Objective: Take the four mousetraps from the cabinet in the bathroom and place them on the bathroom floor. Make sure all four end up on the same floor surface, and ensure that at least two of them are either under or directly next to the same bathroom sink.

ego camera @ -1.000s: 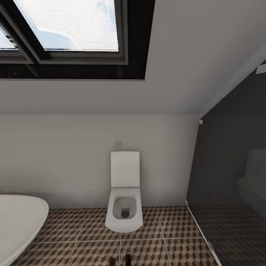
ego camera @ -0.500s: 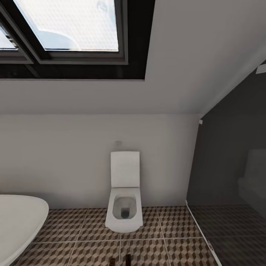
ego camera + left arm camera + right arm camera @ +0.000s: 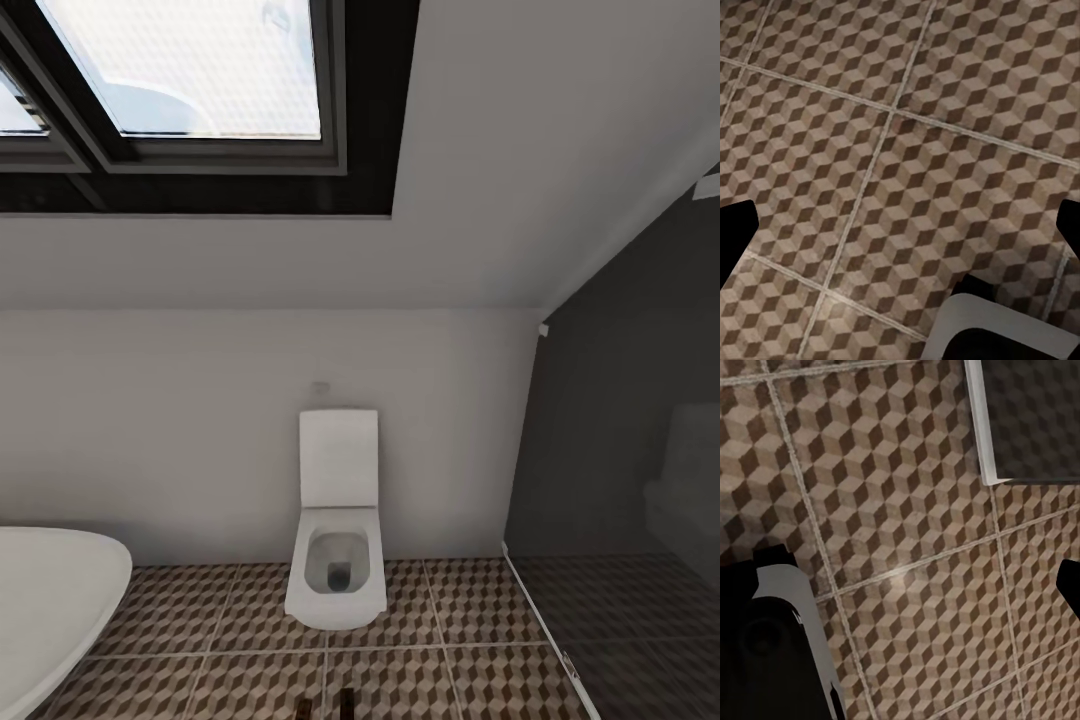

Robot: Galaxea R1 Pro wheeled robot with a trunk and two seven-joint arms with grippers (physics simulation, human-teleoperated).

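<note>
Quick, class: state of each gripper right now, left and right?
Left gripper: open, empty, over the bathroom floor.
Right gripper: open, empty, over the same tiles.

A white toilet [image 3: 337, 560] stands on the cube-patterned bathroom floor [image 3: 450, 680].
</note>
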